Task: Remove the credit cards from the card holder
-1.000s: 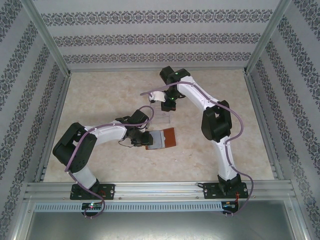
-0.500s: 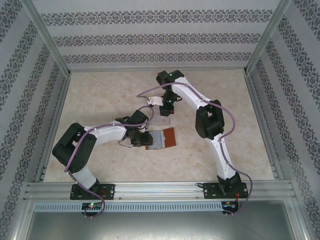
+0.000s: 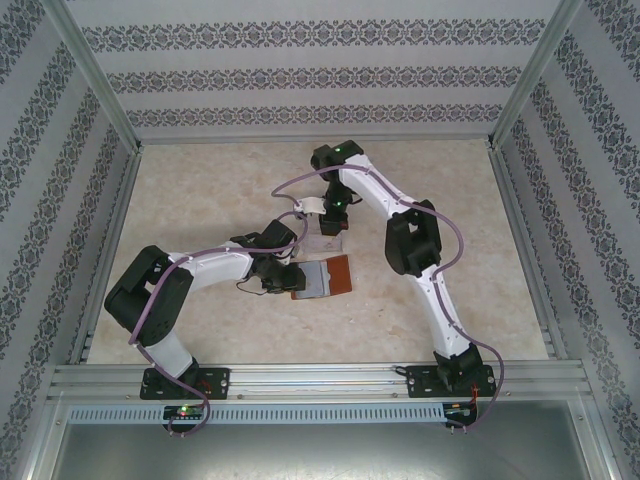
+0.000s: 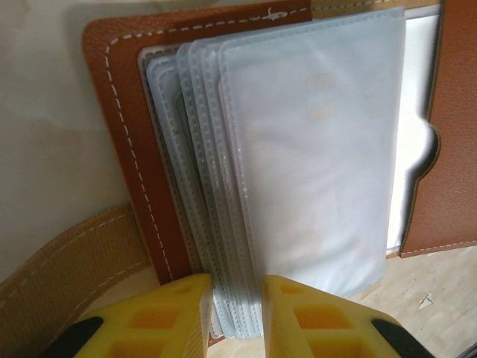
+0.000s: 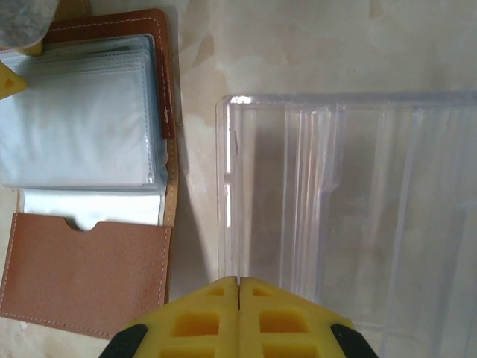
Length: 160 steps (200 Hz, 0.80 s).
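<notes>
Card holder (image 4: 123, 156) lies open, its pale sleeves (image 4: 313, 149) under the part-open left gripper (image 4: 237, 298). The right gripper (image 5: 238, 291), fingers pressed together, hangs over the clear stand (image 5: 350, 209) just beside the card holder.

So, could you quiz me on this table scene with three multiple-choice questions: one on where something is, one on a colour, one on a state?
1. The clear plastic stand lies: A) inside the card holder; B) beside it on the table; C) on top of it.
2. The card holder's leather is: A) black; B) reddish-brown; C) green.
3. The right gripper is: A) shut and empty; B) wide open; C) clamped on a card.
Answers: 1 B, the stand sits next to the holder with a gap between them; 2 B, its cover is brown with pale stitching; 3 A, its jaws meet with nothing between them.
</notes>
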### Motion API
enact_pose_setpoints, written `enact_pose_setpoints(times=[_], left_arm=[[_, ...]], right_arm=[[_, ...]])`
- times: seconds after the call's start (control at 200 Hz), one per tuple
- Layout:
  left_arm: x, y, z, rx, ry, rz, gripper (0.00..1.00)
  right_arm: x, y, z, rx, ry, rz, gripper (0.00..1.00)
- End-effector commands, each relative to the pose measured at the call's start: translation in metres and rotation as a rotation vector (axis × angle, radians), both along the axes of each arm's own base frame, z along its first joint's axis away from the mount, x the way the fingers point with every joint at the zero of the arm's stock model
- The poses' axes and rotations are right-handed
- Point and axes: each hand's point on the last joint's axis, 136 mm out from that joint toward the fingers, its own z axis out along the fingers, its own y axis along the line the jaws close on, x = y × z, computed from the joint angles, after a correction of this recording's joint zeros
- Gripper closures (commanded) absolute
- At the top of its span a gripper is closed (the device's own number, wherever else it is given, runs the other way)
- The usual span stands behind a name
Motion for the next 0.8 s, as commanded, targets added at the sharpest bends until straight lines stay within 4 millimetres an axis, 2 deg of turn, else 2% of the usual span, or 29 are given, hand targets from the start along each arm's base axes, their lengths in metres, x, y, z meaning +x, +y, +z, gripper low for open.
enact_pose_setpoints(times=[0.0,0.15,0.29,0.435,0.59,0.794], left_arm=[[-0.009,0.011,-0.007,0.029,0.040,0.014,0.76],[-0.009,0.012,-0.007,0.034,0.042,0.016,0.76],[-0.009,0.013,-0.006,0.037,0.040,0.018,0.76],[-0.007,0.013,-0.006,0.037,0.039,0.021,0.76],[-0.007,0.012,-0.005,0.036,0.037,0.020,0.76],[-0.004,0.012,-0.004,0.039,0.027,0.016,0.76]], right_arm=[[-0.009,0.005,0.000,0.001,0.033,0.041,0.94],[-0.002,0.005,0.006,0.002,0.001,0.044,0.82],[0.007,0.003,0.021,0.021,-0.048,0.036,0.77],[0.012,0.004,0.038,0.051,-0.092,0.030,0.76],[0.014,0.007,0.045,0.067,-0.114,-0.005,0.76],[0.026,0.018,0.058,0.161,-0.186,-0.203,0.77]])
